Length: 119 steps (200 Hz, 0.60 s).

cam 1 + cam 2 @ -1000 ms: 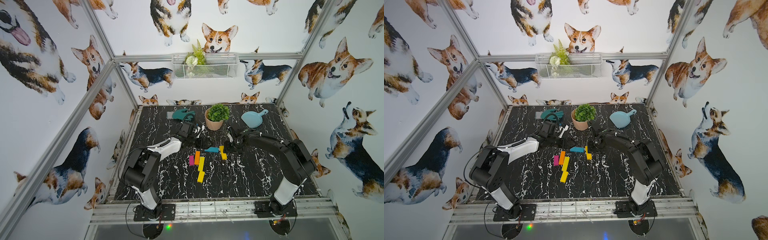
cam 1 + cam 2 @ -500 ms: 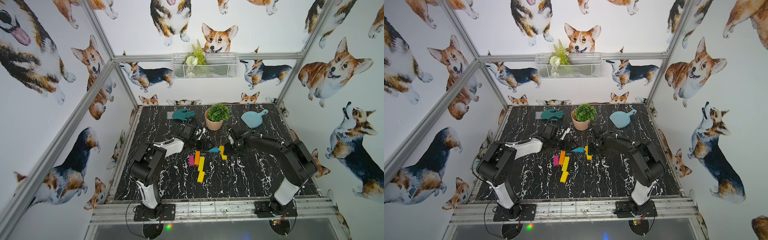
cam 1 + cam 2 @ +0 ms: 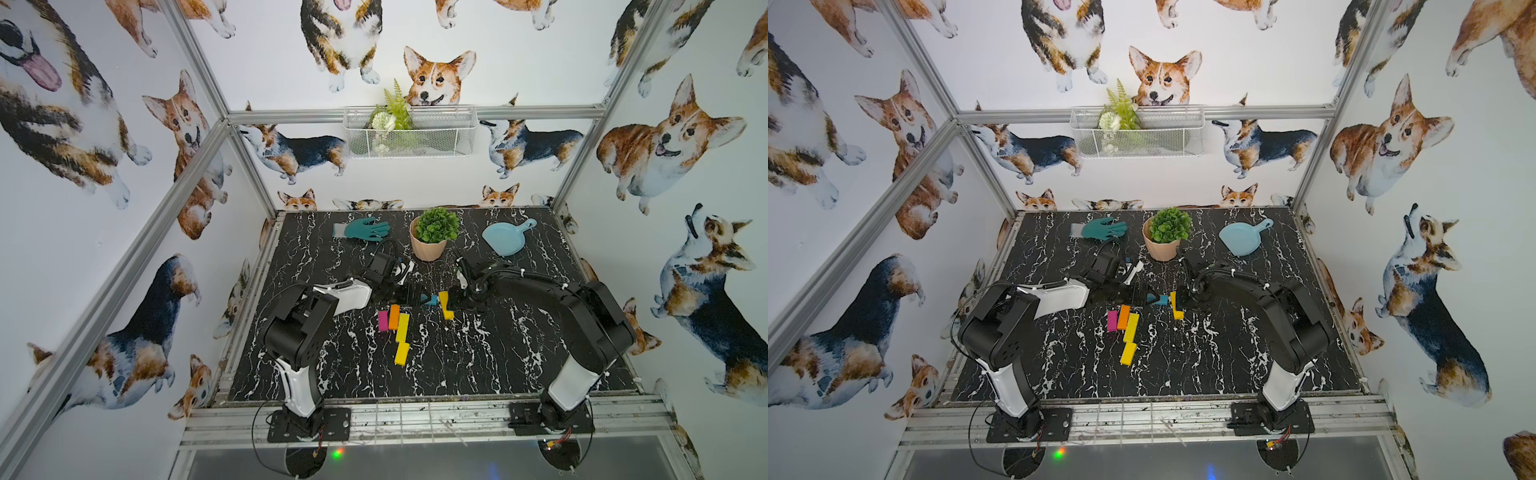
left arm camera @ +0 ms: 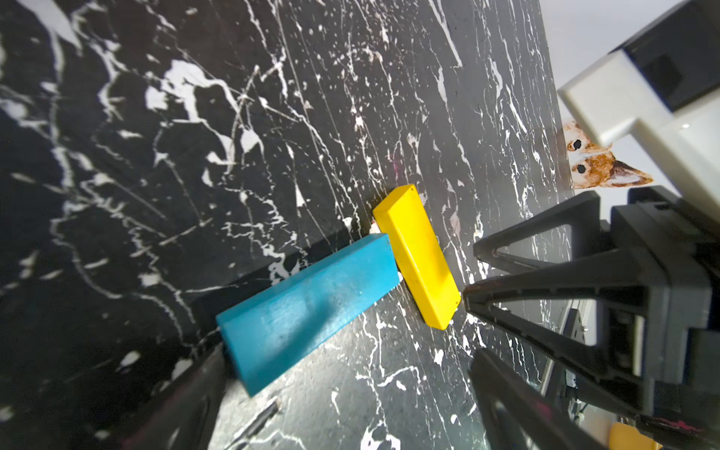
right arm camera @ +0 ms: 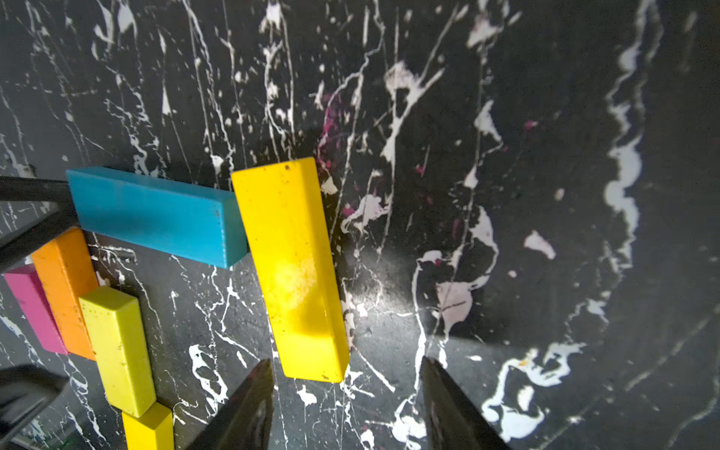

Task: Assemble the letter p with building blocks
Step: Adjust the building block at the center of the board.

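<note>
The teal-blue flat wooden block (image 5: pixel 156 214) lies near the middle of the black white-veined marble tabletop (image 3: pixel 478 365). One of its ends butts against the long side of a yellow flat block (image 5: pixel 292 269), close to that block's far end, so the two make a corner. The letter P is not yet formed.

Toward the left arm's side sits the rest:
- A magenta-pink block (image 5: pixel 33 307) and an orange block (image 5: pixel 64 292) lie side by side.
- A second yellow block (image 5: pixel 117 350) lies against the orange one, set further toward the robot bases.
- A third yellow block (image 3: pixel 402 353) lies just off the second one's end.

The left gripper (image 4: pixel 346 352) has its fingers spread wide. The teal block's free end lies in the gap close to one finger, unclamped. The right gripper (image 5: pixel 345 362) has its fingers partly apart with nothing between them, the tips just beside the near end of the first yellow block.

Behind the blocks, well apart, stand three things:
- a teal rubber glove (image 3: pixel 365 228)
- a green leafy plant in a peach pot (image 3: pixel 430 237)
- a light-blue plastic dustpan (image 3: pixel 505 239)

A white wire basket (image 3: pixel 440 137) holding fern sprigs hangs on the corgi-printed back wall.

In both top views the left gripper covers most of the teal block, while the wrist views show it whole. The right wrist view best shows magenta smears on the table beside the yellow block.
</note>
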Tool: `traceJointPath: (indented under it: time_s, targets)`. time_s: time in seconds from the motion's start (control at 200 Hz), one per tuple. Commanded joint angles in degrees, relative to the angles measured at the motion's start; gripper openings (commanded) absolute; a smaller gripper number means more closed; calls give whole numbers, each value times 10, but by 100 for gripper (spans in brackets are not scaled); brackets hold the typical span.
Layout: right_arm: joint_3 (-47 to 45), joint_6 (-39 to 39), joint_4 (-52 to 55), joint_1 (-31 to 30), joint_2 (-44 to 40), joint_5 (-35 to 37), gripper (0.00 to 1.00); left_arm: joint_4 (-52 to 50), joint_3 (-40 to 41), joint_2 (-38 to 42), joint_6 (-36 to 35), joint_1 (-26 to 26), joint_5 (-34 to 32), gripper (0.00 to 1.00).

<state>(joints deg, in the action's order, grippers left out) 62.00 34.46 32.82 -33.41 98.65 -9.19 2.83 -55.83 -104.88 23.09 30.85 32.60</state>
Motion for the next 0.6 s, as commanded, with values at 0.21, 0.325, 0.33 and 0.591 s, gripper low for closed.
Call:
traceJointPath:
  time_s: [0.21, 0.325, 0.33, 0.591]
  targets:
    - [-7, 9, -13, -2, 2, -6, 62, 43, 6, 0, 29, 11, 4, 100]
    - [-6, 8, -13, -3, 1, -4, 62, 43, 4, 0, 32, 14, 3, 100]
    - [-6, 8, -13, -3, 1, -4, 62, 43, 3, 1, 31, 14, 3, 100]
    - [-3, 4, -6, -10, -2, 9, 62, 25, 14, 29, 31, 17, -9, 100]
